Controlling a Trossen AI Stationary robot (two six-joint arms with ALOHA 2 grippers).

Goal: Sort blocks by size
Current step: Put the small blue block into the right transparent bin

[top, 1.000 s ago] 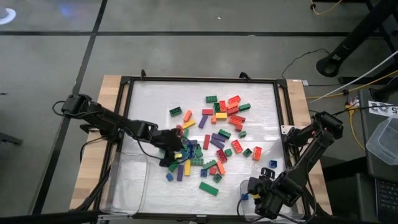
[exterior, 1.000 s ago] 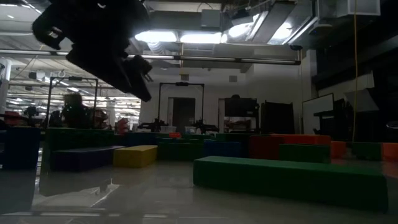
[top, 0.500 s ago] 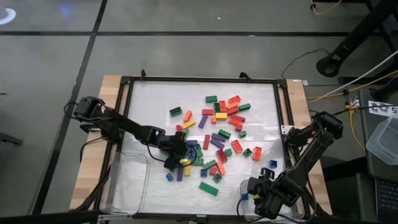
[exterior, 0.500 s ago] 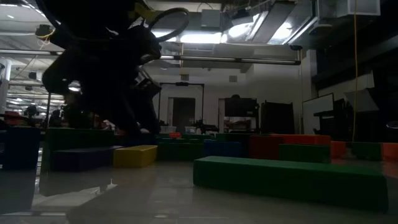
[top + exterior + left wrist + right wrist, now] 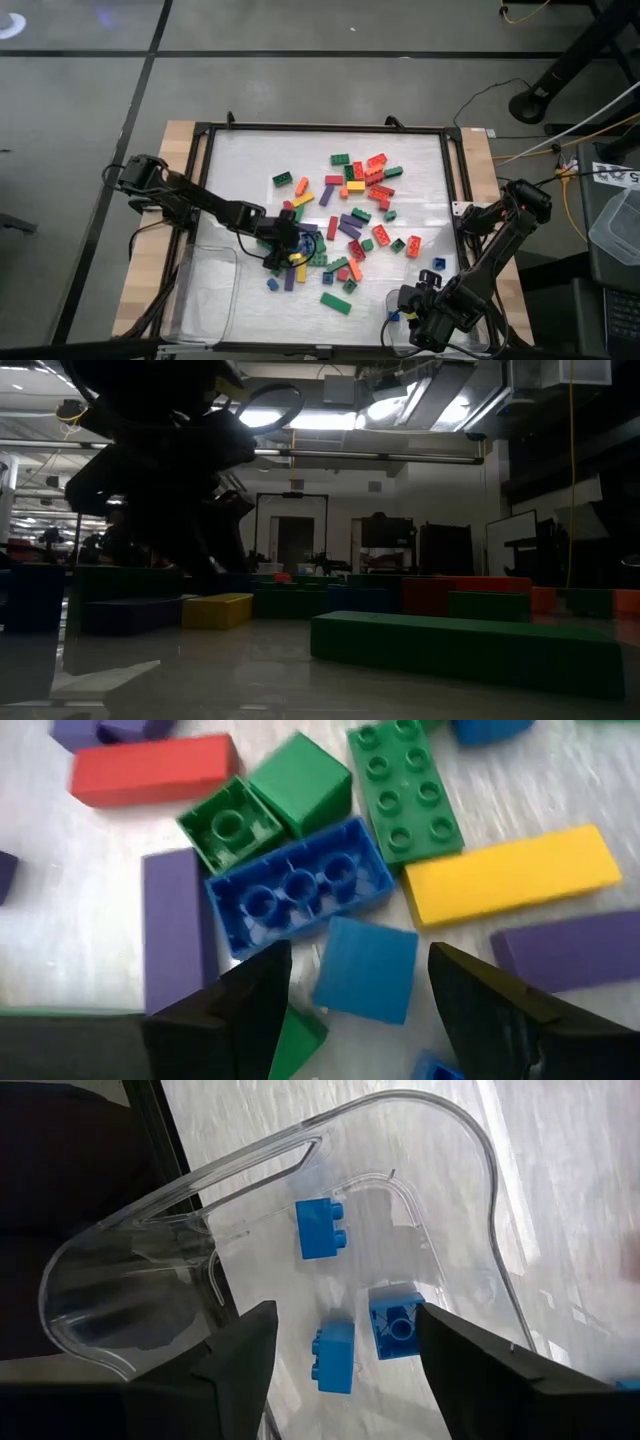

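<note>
The step in hand looks like a pick from the loose pile: the left gripper (image 5: pixel 284 247) hangs low over the blocks (image 5: pixel 345 215), at the pile's 8 o'clock edge on the white worktop (image 5: pixel 250 160), its fingers (image 5: pixel 230 1020) spread wide and holding nothing. Through the left wrist view, a small blue square block (image 5: pixel 365 968) lies between the two fingers, apart from both, with a long blue brick (image 5: pixel 300 900) lying studs-down just beyond it, hollow underside up, its long axis running from about 8 to 2 o'clock in that view. A yellow long brick (image 5: pixel 510 875) sits beside the square one, its long axis nearly parallel to the blue brick's; a green studded brick (image 5: pixel 405 788) points roughly 12 to 6 o'clock. The next move, I judge, calls for a short descent and a squeeze on the square block without nudging its neighbours, which crowd close. The right gripper (image 5: pixel 415 318) waits at the worktop's 5 o'clock corner above a clear tray (image 5: pixel 300 1155), fingers wide apart and empty; three small blue blocks (image 5: pixel 322 1228) already lie in that tray, so sorting has only begun, with most blocks still heaped around the centre.
</note>
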